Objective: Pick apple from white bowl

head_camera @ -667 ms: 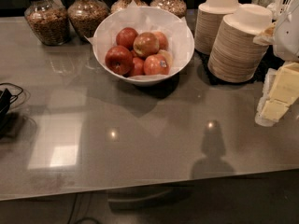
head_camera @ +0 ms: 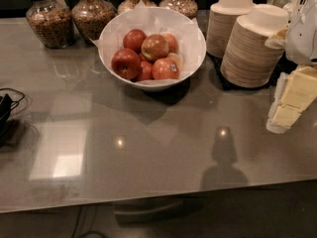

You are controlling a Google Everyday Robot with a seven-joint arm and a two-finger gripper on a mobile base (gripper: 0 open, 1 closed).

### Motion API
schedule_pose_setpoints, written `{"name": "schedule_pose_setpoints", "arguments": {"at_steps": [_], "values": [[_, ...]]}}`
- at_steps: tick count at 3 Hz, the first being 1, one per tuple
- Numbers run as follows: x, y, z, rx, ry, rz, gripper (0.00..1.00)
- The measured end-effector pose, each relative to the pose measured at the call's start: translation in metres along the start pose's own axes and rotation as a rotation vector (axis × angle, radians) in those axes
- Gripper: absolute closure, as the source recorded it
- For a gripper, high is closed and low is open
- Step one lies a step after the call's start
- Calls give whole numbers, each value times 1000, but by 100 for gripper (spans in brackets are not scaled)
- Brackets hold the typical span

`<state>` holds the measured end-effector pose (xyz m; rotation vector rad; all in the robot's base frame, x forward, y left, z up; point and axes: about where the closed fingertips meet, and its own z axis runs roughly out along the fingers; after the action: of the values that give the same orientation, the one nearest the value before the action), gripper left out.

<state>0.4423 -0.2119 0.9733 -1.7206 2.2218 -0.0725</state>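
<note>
The white bowl [head_camera: 197,42], lined with crinkled white paper, stands at the back middle of the grey counter. It holds several apples. The apple [head_camera: 154,46] with the pale yellow-tan blush lies on top in the middle. A dark red apple [head_camera: 125,63] is at its front left and a red apple with a small dark sticker [head_camera: 166,69] at its front right. My gripper [head_camera: 291,99], pale yellow under a white arm, is at the right edge of the view. It is well to the right of the bowl, high over the counter, and holds nothing I can see.
Two stacks of beige paper bowls [head_camera: 252,46] stand between the white bowl and my gripper. Glass jars of grain [head_camera: 48,19] line the back left. A black cable [head_camera: 7,105] lies at the left edge. The counter's front edge [head_camera: 158,198] runs along the bottom.
</note>
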Motion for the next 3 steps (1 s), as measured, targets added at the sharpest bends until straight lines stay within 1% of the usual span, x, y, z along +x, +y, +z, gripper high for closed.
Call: {"name": "schedule_pose_setpoints", "arguments": {"at_steps": [1, 2, 3], "values": [[-16, -11, 17, -10, -99, 2, 0], [-45, -30, 36, 5, -182, -39, 0], [-74, -52, 44, 33, -227, -94, 0]]}}
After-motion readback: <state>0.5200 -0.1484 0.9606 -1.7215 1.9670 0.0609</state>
